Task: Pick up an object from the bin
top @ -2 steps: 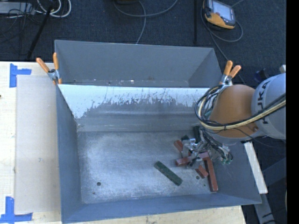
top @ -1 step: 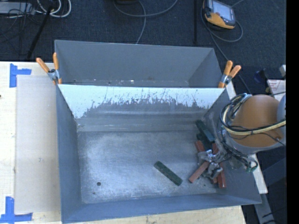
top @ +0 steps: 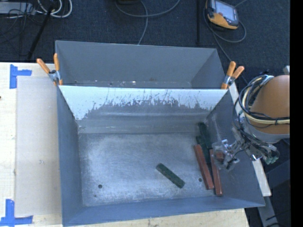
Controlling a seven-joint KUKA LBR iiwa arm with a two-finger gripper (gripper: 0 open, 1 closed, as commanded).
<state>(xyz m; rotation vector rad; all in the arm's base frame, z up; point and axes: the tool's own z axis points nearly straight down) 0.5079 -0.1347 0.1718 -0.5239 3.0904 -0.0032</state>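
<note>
The red-brown sticks (top: 203,169), two long thin ones side by side, lie on the floor of the bin along the foot of its right wall, running from about mid-depth toward the near right corner.

The bin (top: 118,141) is grey metal, with steep sloping walls and a scuffed, pale-worn floor. Streaky scratches run across its far wall. Beyond the far rim the room's floor is dark carpet (top: 94,18) with loose cables and an orange-and-grey handheld device (top: 222,13) lying on it.

My arm comes in over the bin's right rim. Its orange cover (top: 277,98) and a bundle of looped cables (top: 246,103) sit outside that rim. My gripper (top: 225,156) hangs against the inside of the right wall, over the far end of the stick nearer that wall. Whether it is spread wide or closed narrow I cannot tell, nor whether it touches the stick.

A dark green flat bar (top: 170,175) lies slantwise on the bin floor, right of the floor's centre, apart from the sticks. More dark green lies at the foot of the right wall, reaching from beyond the sticks' far ends down between them.
</note>
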